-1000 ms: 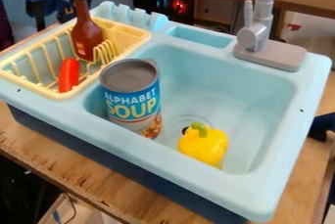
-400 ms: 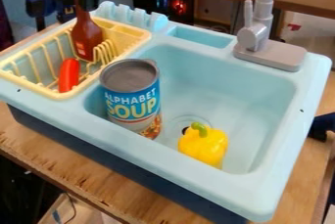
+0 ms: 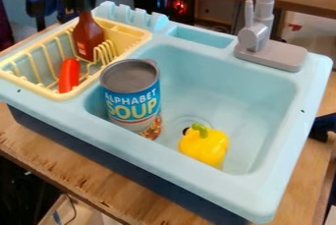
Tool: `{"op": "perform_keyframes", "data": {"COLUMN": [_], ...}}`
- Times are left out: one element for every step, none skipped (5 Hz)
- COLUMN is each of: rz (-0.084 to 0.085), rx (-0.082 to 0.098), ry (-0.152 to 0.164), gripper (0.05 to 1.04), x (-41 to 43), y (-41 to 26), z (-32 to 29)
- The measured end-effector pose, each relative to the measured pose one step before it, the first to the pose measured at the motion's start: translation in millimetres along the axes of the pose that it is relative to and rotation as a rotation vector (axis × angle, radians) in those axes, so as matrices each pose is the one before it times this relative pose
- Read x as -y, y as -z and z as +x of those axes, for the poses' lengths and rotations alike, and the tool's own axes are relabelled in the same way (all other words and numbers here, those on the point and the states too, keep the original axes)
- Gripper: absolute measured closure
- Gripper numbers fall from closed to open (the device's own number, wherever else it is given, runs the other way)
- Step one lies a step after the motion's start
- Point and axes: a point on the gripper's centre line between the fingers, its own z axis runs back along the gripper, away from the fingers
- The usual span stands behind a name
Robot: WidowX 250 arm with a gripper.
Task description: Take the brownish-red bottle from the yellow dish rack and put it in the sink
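Bottle (image 3: 88, 36) in rack (image 3: 143, 35), can (image 3: 130, 98) and pepper (image 3: 204, 145) in sink (image 3: 226, 91)

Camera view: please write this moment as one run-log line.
hand: at top of brown bottle, grip unclear | bottle: in yellow rack | red item: in rack | soup can: in sink | yellow pepper: in sink

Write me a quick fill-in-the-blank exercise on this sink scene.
1. The black claw is at the top of the brown ____.
2. The bell pepper in the basin is ____ with a green stem.
3. Nearer the dish rack than the pepper stands a grey-topped ____.

Missing words, in order: bottle; yellow; can.
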Motion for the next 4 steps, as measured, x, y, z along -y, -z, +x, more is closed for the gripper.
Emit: {"op": "perform_keyframes", "data": {"rz": [0.004,0.0395,0.1079,0.0276], "rx": [0.0015,-0.0033,0.0364,0.015], "ry": [-0.005,-0.0603,-0.0661,-0.0039], "gripper": [0.741,0.742,0.742,0.742], "x": [-0.59,-4.95,0.98,16.13], "y": [-1.53,-17.96,-47.02,-33.44], "z": [0.08,-3.02,-1.38,-5.06]}}
